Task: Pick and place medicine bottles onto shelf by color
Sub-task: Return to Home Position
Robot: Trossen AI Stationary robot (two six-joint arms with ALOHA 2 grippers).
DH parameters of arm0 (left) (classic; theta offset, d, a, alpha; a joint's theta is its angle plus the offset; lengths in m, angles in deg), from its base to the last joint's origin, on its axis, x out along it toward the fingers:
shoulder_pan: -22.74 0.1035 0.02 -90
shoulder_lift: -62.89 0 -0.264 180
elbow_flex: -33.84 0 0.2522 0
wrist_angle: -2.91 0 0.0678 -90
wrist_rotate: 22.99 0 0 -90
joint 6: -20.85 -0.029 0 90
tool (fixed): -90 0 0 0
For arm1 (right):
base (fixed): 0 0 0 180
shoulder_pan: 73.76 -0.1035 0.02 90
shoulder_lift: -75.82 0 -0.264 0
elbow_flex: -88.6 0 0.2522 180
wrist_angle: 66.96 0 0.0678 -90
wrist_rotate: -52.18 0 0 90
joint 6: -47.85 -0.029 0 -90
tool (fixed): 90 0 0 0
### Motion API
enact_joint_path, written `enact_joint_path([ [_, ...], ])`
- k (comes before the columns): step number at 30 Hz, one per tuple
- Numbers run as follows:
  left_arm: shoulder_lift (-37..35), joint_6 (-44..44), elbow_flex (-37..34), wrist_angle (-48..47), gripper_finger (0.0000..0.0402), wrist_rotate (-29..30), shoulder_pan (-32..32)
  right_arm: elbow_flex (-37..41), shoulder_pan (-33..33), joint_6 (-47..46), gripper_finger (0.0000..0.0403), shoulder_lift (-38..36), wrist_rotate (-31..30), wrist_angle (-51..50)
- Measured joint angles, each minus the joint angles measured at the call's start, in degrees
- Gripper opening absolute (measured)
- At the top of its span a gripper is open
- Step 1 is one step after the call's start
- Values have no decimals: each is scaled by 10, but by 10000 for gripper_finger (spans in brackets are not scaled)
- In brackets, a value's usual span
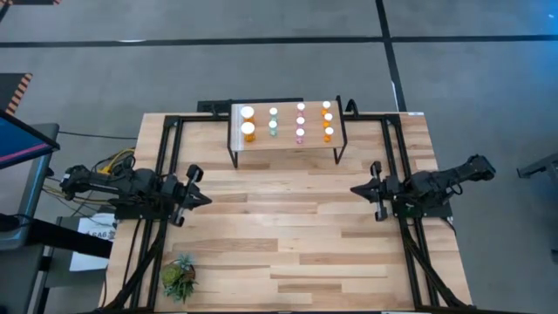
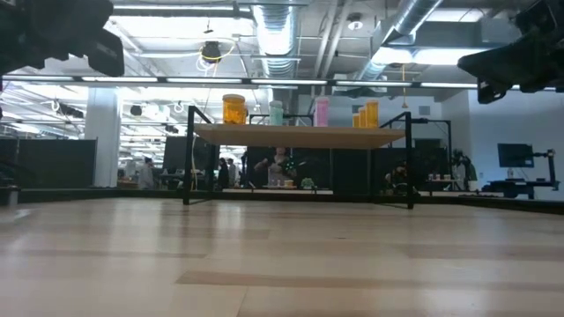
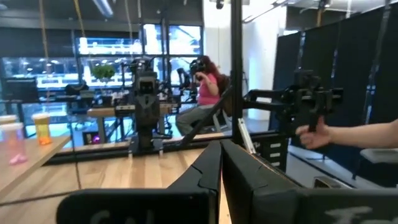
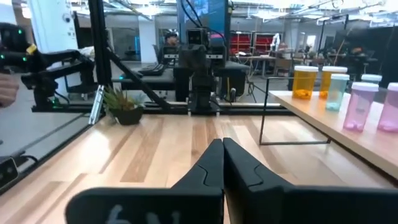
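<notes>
From above, the shelf (image 1: 283,146) stands at 12 o'clock on the pale plank surface (image 1: 288,244). It is a light-wood slab on thin black legs. Ten white-capped bottles stand on it in twos and threes. From its 9 o'clock end to its 3 o'clock end these are large orange pill bottles (image 1: 248,130), teal pill bottles (image 1: 273,129), pink pill bottles (image 1: 300,133) and small orange pill bottles (image 1: 328,133). The left gripper (image 1: 206,199) sits at 9 o'clock and the right gripper (image 1: 355,189) at 3 o'clock. Both are well apart from the shelf, their tips facing each other across bare wood. A spiky green plant (image 1: 179,277) sits at 7 o'clock.

Level with the surface, the translucent cylinders line the shelf top with nothing standing in front of them. Dark arm parts hang in both upper corners.

In the left wrist view, that gripper's two dark, angular fingers are pressed together with nothing between them. Beyond them are a small orange and a pink bottle on the shelf's end, the right arm, a seated person (image 3: 208,87) and a hand (image 3: 311,135) past the surface's edge.

In the right wrist view, the fingers likewise meet flat and hold nothing. Beyond them are the plant, the left arm, and the shelf carrying the large orange, teal and pink bottles.
</notes>
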Motion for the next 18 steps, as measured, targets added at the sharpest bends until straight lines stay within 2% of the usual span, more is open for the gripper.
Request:
enact_joint_path([
  [10,-28,-8,-1,10,0,-11,0,0,0,14,32,0,0,-4],
  [13,-58,-15,-1,-11,0,-9,0,0,0,14,35,0,0,-5],
  [18,-56,-19,-1,-51,0,-22,0,0,0,15,35,0,0,-6],
])
